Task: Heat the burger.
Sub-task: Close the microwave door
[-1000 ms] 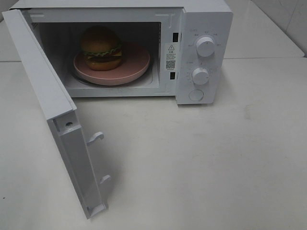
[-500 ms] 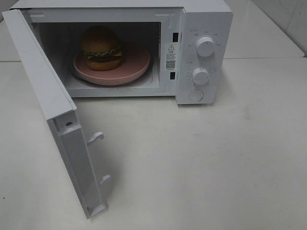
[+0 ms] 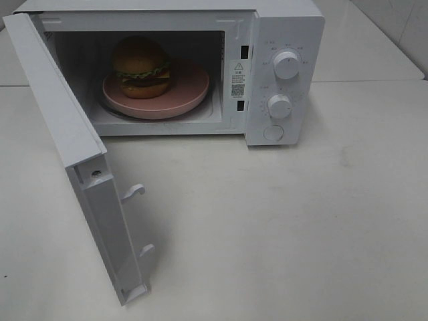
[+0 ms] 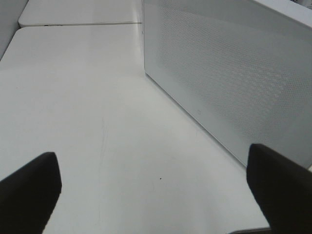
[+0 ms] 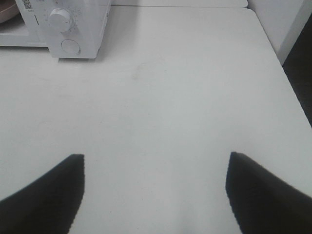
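Observation:
The burger [image 3: 140,67], with a domed brown bun and green lettuce, sits on a round pink plate [image 3: 190,90] inside the white microwave [image 3: 287,40]. The microwave door [image 3: 73,154] stands swung wide open toward the front left. Neither arm shows in the high view. In the left wrist view my left gripper [image 4: 153,187] is open over bare table, with the door's perforated outer face [image 4: 234,73] close beside it. Over the table, right of the microwave, my right gripper [image 5: 155,192] is open with nothing between its fingers.
Two knobs [image 3: 286,64] and a round button [image 3: 273,132] are on the microwave's control panel, also seen in the right wrist view as a knob [image 5: 59,19]. The table's right edge [image 5: 278,63] lies near the right gripper. Two latch hooks [image 3: 134,192] stick out of the door.

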`<state>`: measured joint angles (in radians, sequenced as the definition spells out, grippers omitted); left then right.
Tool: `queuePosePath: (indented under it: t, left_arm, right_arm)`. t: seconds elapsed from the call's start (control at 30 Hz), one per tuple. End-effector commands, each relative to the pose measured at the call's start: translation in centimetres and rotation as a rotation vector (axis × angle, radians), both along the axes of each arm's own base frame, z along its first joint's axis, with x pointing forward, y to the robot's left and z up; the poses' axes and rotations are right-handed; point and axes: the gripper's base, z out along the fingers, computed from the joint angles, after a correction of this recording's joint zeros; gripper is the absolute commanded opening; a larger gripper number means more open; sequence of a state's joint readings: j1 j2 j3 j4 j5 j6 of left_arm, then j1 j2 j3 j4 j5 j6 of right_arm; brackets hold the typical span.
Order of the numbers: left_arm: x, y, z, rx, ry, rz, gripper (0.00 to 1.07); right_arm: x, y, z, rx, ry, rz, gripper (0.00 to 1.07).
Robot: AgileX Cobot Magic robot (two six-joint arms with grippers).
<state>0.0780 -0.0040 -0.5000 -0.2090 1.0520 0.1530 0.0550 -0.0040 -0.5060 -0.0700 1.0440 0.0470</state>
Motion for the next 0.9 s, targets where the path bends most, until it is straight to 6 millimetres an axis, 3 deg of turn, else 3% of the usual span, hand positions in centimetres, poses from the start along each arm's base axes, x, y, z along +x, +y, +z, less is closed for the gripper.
queuePosePath:
  t: [0.03, 0.17, 0.3, 0.33, 0.4, 0.43, 0.5, 0.53, 0.57, 0.6, 0.67, 0.7, 0.73, 0.8, 0.9]
  left_arm:
    - [0.6, 0.0, 0.1, -0.028, 0.014, 0.014, 0.98]
    - [1.0, 0.1, 1.0, -0.039, -0.003, 0.02, 0.94]
    - [2.4, 0.3, 2.2, -0.042, -0.059, 0.04, 0.82]
    - [2.9, 0.5, 2.4, -0.036, -0.077, 0.052, 0.74]
    - [3.2, 0.6, 2.5, -0.028, -0.089, 0.06, 0.68]
    - [3.8, 0.8, 2.5, -0.016, -0.103, 0.073, 0.58]
    - [4.0, 0.9, 2.5, -0.012, -0.102, 0.077, 0.52]
    - [4.6, 1.0, 2.3, -0.009, -0.109, 0.085, 0.4]
    - [4.6, 1.0, 2.3, -0.009, -0.109, 0.085, 0.4]
    - [5.1, 1.1, 2.0, -0.007, -0.11, 0.091, 0.29]
    - [5.3, 1.1, 1.9, -0.006, -0.11, 0.094, 0.25]
    - [5.8, 1.2, 1.6, -0.004, -0.107, 0.1, 0.13]
    - [5.8, 1.2, 1.6, -0.004, -0.107, 0.1, 0.13]
    - [6.6, 1.4, 1.0, -0.003, -0.1, 0.107, 0.0]
    - [7.6, 1.5, 0.1, 0.001, -0.1, 0.116, 0.0]
  right_arm:
    - [-0.4, 0.0, 0.0, 0.005, -0.036, -0.003, 0.76]
    - [-0.4, 0.0, 0.0, 0.005, -0.036, -0.003, 0.76]
    - [-0.4, 0.0, 0.0, 0.005, -0.036, -0.003, 0.76]
    - [-0.4, 0.0, 0.0, 0.005, -0.036, -0.003, 0.76]
    - [-0.4, 0.0, 0.0, 0.005, -0.036, -0.003, 0.76]
    - [-0.4, 0.0, 0.0, 0.005, -0.036, -0.003, 0.76]
    - [-0.4, 0.0, 0.0, 0.005, -0.036, -0.003, 0.76]
    - [-0.4, 0.0, 0.0, 0.005, -0.036, -0.003, 0.76]
    - [-0.4, 0.0, 0.0, 0.005, -0.036, -0.003, 0.76]
    - [-0.4, 0.0, 0.0, 0.005, -0.036, -0.003, 0.76]
    - [-0.4, 0.0, 0.0, 0.005, -0.036, -0.003, 0.76]
    - [-0.4, 0.0, 0.0, 0.005, -0.036, -0.003, 0.76]
    - [-0.4, 0.0, 0.0, 0.005, -0.036, -0.003, 0.76]
    - [-0.4, 0.0, 0.0, 0.005, -0.036, -0.003, 0.76]
    - [-0.4, 0.0, 0.0, 0.005, -0.036, -0.003, 0.76]
